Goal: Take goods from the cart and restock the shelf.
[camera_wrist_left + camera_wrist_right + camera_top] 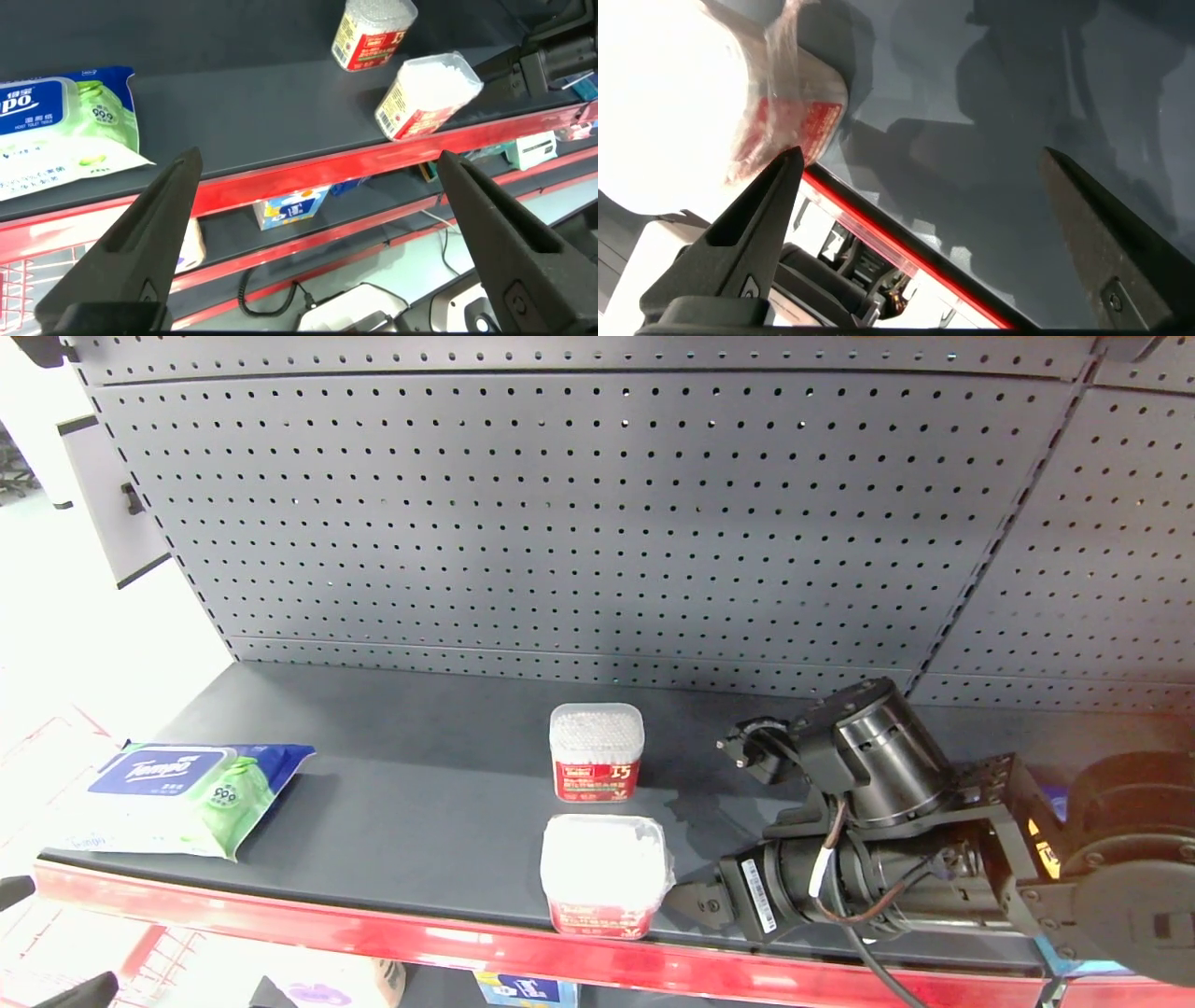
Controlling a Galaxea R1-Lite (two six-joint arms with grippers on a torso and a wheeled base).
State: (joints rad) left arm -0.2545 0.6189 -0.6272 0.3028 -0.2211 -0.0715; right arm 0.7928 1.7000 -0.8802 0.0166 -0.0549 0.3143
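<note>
Red lip (308,919), dark shelf (420,803), grey pegboard (560,523) behind.

My right arm (878,859) is lying along the shelf's (420,803) front edge, right pincer (922,154) spread wide; my left pincer (318,157) is gaping outside that edge.

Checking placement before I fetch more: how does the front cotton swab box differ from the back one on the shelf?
The front swab box is wrapped in loose clear film; the back swab box shows no such wrap. The front one sits right at the red front edge of the shelf; the back one stands farther in. Both are upright, with white tops and red labels.
</note>
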